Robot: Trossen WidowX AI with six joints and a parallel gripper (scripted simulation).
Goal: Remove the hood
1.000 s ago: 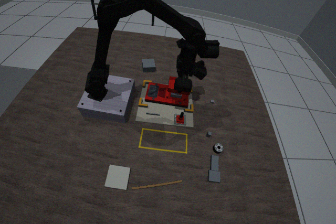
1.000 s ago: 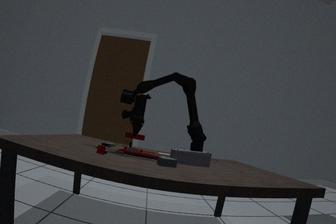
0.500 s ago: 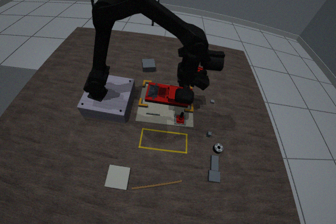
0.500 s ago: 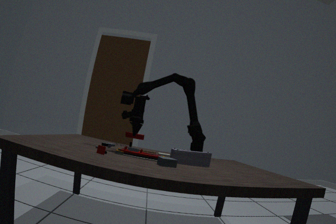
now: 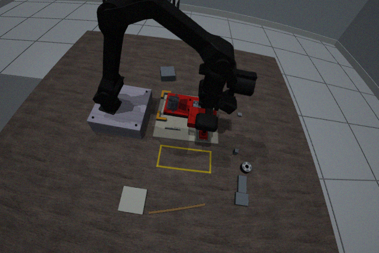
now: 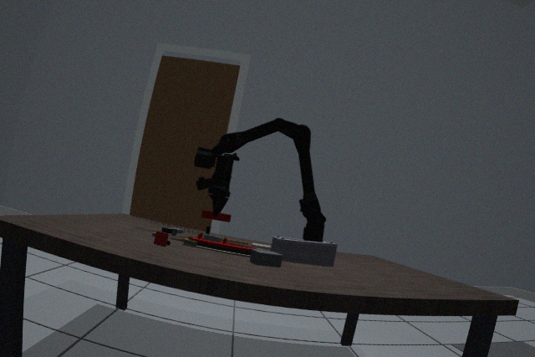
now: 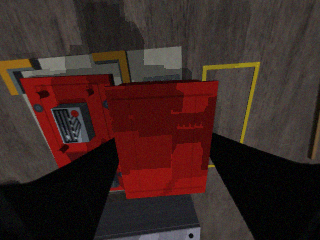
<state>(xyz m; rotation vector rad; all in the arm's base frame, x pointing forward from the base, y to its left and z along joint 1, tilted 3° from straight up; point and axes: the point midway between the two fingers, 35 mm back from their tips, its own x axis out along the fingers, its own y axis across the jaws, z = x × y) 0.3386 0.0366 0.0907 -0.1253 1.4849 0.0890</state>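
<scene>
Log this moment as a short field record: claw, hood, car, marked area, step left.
claw: shut on the hood, raised above the table
hood: red panel, lifted clear of the car, level between the fingers
toy car: red body on its pale base plate, hood off
marked area: yellow outline on the table, nothing inside
step left: carry the hood over the outline, set it down, open
</scene>
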